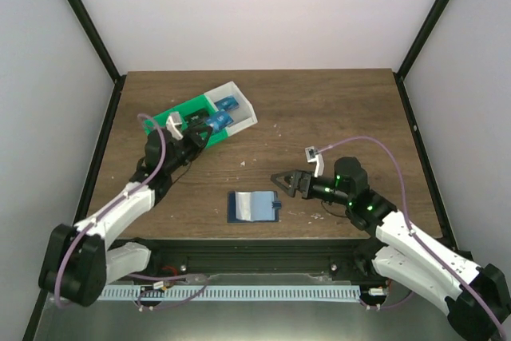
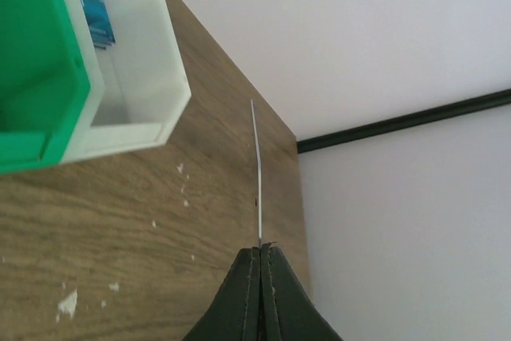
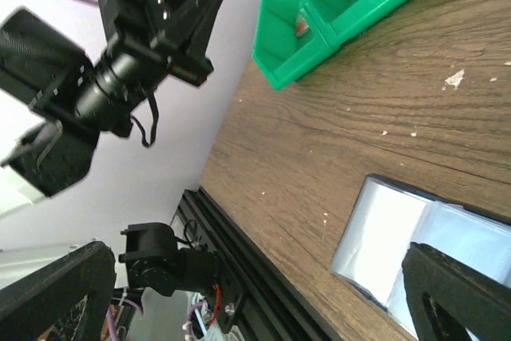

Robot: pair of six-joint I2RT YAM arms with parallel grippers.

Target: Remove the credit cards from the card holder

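The card holder (image 1: 254, 206) lies opened flat near the table's front edge, its pale grey-blue inside up, and it also fills the lower right of the right wrist view (image 3: 399, 237). My right gripper (image 1: 281, 182) hovers open just right of it, holding nothing; one dark finger (image 3: 455, 297) overlaps the holder's edge. My left gripper (image 1: 206, 132) is shut on a blue credit card (image 1: 215, 124) beside the white tray (image 1: 249, 114). The left wrist view shows that card edge-on as a thin line (image 2: 255, 173) rising from the pinched fingertips (image 2: 261, 249).
A green tray (image 1: 185, 108) adjoins the white tray at the back left; the white one (image 2: 136, 109) holds blue cards (image 1: 229, 105). Small white specks dot the wood. A black rail (image 3: 263, 277) runs along the front table edge, and black frame posts stand at the back corners.
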